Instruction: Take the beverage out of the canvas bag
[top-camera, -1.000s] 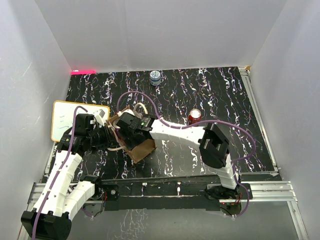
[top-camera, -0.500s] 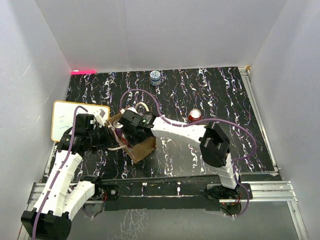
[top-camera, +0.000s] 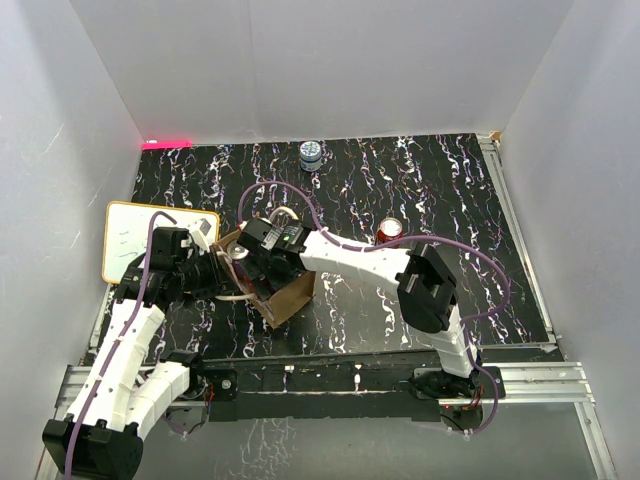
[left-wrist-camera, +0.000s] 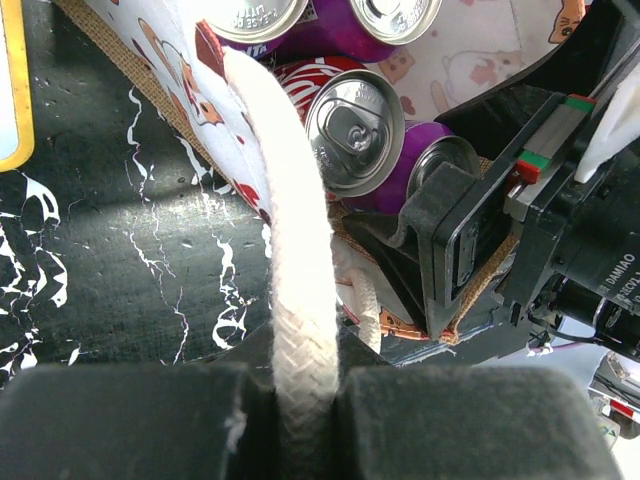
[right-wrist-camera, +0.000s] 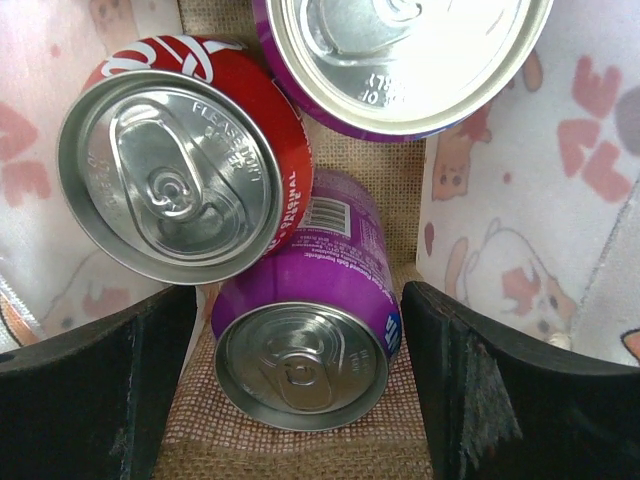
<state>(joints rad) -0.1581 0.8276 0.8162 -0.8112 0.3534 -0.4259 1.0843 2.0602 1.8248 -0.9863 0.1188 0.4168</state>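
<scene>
Nudged slightly rightward over the canvas bag (top-camera: 291, 294) since a second ago, the right gripper (right-wrist-camera: 300, 385) spreads wide astride a purple soda can (right-wrist-camera: 300, 350). The can stands upright inside the bag, lid skyward. The left gripper (left-wrist-camera: 305, 420) pinches the bag's rope handle (left-wrist-camera: 295, 250).

**Bag and can colours**

The canvas bag (top-camera: 292, 297) is tan-brown burlap, lined white with pink-orange cartoon animals; its rope handle (left-wrist-camera: 297, 300) is cream. A red can (right-wrist-camera: 180, 160) and a purple can (right-wrist-camera: 300, 365) show silver tops. The tabletop (top-camera: 430, 175) is black, streaked white.
</scene>
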